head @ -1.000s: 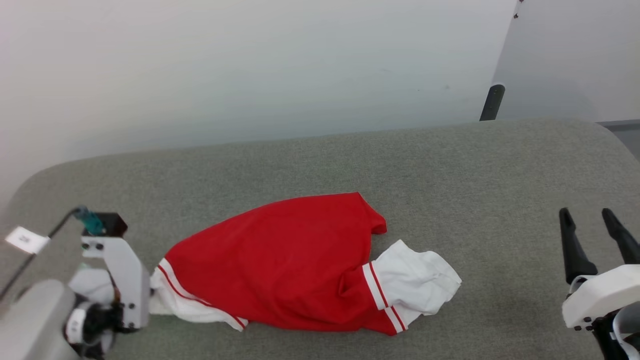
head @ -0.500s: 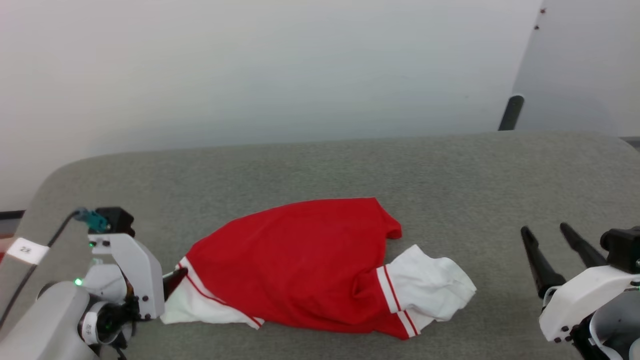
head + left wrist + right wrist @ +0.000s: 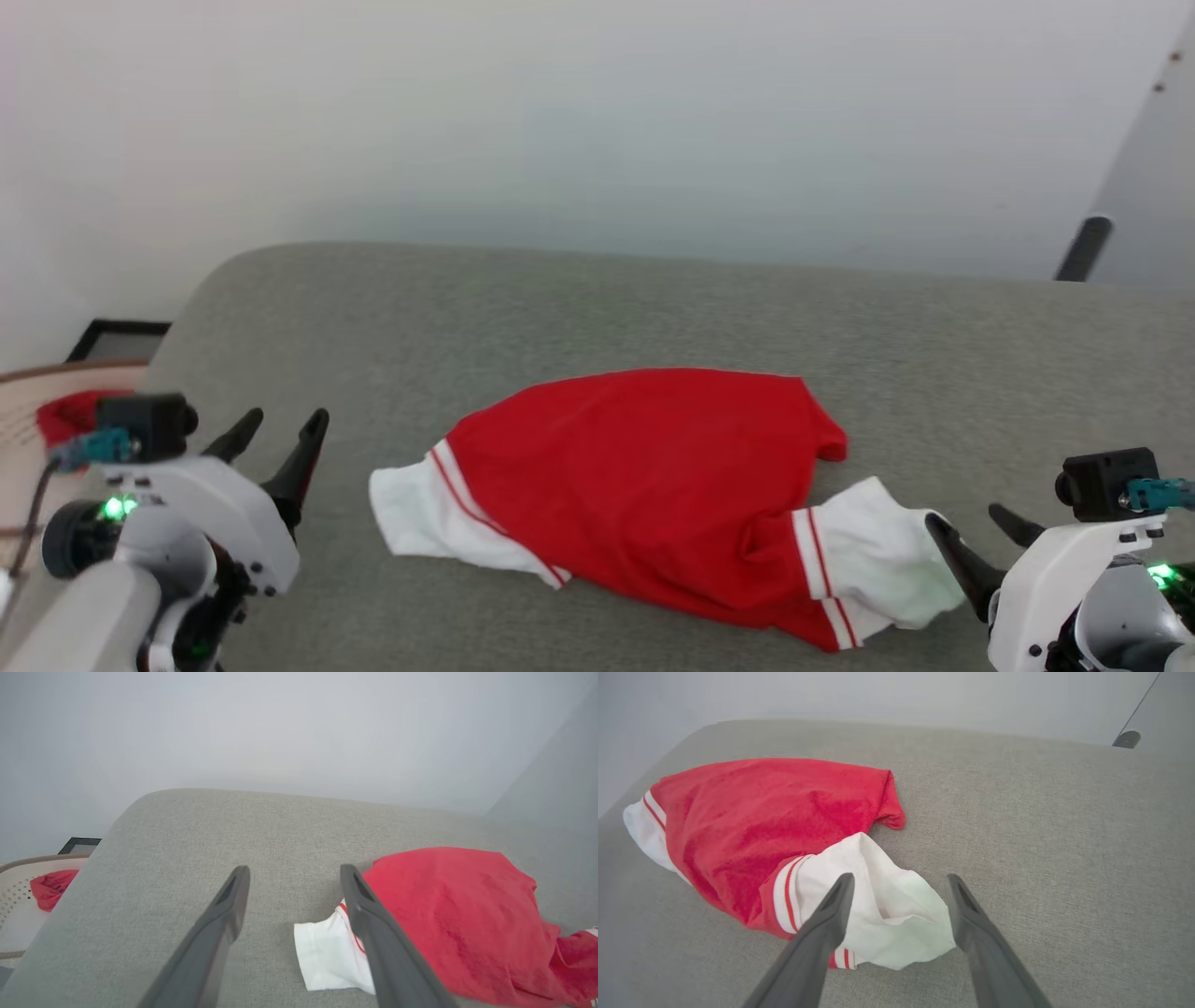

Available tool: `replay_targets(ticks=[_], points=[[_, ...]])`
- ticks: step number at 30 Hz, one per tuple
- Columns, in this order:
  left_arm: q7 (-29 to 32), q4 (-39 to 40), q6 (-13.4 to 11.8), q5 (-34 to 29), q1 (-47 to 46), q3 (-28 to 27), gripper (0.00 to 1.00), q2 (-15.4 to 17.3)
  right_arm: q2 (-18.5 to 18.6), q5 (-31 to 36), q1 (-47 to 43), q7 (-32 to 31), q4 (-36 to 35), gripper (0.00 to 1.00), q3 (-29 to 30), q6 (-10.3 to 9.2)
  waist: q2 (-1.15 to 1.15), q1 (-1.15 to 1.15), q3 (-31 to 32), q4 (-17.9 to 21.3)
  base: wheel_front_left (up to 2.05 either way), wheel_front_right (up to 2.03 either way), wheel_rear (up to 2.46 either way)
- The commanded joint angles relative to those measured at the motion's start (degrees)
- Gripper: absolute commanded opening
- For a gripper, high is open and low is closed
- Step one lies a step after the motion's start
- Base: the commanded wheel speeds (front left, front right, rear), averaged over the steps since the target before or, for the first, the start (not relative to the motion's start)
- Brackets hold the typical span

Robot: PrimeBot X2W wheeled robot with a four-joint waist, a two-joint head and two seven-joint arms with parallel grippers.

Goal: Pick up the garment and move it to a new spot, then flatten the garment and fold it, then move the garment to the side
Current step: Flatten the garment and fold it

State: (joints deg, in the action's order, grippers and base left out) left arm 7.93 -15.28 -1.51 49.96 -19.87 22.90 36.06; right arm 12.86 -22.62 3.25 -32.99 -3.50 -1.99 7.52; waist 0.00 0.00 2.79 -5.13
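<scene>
Since a second ago the left gripper [image 3: 287, 420] is being pulled back off the white left sleeve [image 3: 411, 509] it was pinching, and its fingers are now being held wide apart with nothing in them (the whole picture is also being shifted by the head turning, so not all of that is real movement). The right gripper [image 3: 964, 515] is likewise being carried fully spread and empty. Looks like the "move it to a new spot" part is being wrapped up, with the garment [image 3: 644, 485] being left in a bunched heap near the front of the grey padded surface [image 3: 560, 308], red body humped and the white right sleeve [image 3: 878, 560] crumpled. Flattening is probably being lined up next, and that is going to call for both sleeves or the hem corners being gripped and drawn apart so the cloth is being spread evenly. Bare surface is being left between the left gripper and its sleeve, while the right fingertips are being held just at the edge of the crumpled sleeve; whether they're touching it can't be told.
</scene>
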Motion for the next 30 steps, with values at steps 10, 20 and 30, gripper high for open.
replay_targets(ticks=[10, 20, 30], points=[[-15.09, 4.09, -2.38, -2.63, 7.86, -3.0, 1.0, -2.46, 2.26, -3.27, 3.11, -7.1, 4.61, 1.0, -1.75, -0.05, 0.0, 0.0, -4.37, -7.72, 0.0, 0.0, 0.0], [-20.14, 2.49, -1.95, -0.5, 10.71, -4.06, 1.0, -6.75, 3.09, -4.25, 7.55, -6.86, 10.97, 0.0, -1.74, -0.05, 0.0, 0.0, -6.77, -9.76, 0.0, 0.0, 0.0], [-20.76, 1.14, -0.53, -0.19, 8.96, -3.43, 1.0, -7.97, 4.02, -1.42, 15.94, -0.87, 14.98, 0.0, 5.32, -0.05, 0.0, 0.0, -8.15, -10.09, 0.0, 0.0, 0.0]])
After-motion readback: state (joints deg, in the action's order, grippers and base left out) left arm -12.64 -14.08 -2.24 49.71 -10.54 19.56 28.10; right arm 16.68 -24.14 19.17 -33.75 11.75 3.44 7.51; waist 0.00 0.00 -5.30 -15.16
